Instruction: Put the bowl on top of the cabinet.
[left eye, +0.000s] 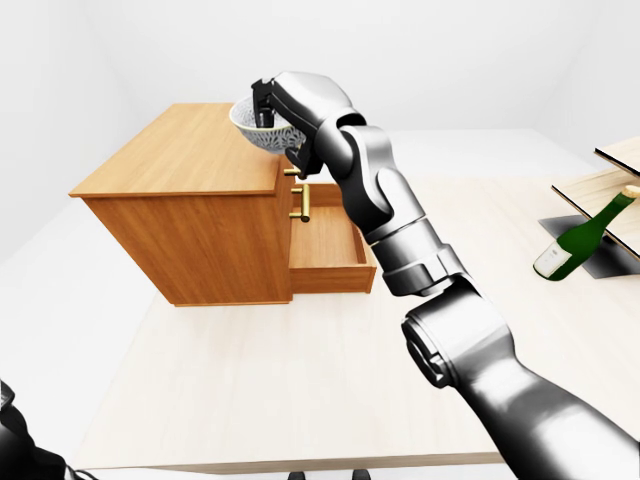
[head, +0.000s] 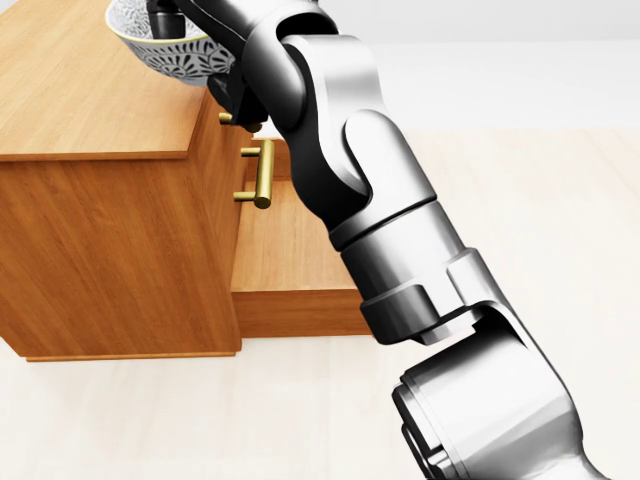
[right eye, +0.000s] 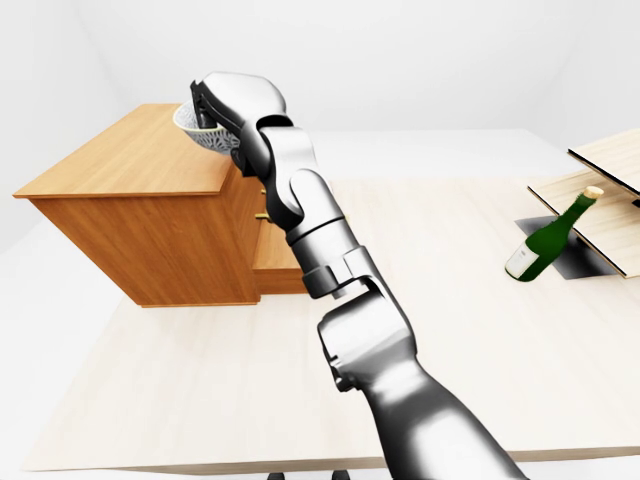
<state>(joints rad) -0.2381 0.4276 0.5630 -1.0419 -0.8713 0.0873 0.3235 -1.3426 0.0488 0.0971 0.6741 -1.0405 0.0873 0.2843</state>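
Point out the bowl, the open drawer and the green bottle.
bowl (head: 175, 62): head view, on its patterned outer wall.
open drawer (left eye: 318, 238): left-eye view, on its bare inner floor.
green bottle (left eye: 572, 248): left-eye view, on the middle of its body.

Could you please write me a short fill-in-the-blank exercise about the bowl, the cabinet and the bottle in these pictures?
1. The hand gripping the patterned bowl is the robot's ____ one.
2. The bottom drawer of the cabinet stands ____.
3. The tilted bottle at the right of the left-eye view is coloured ____.

Missing words: right; open; green.
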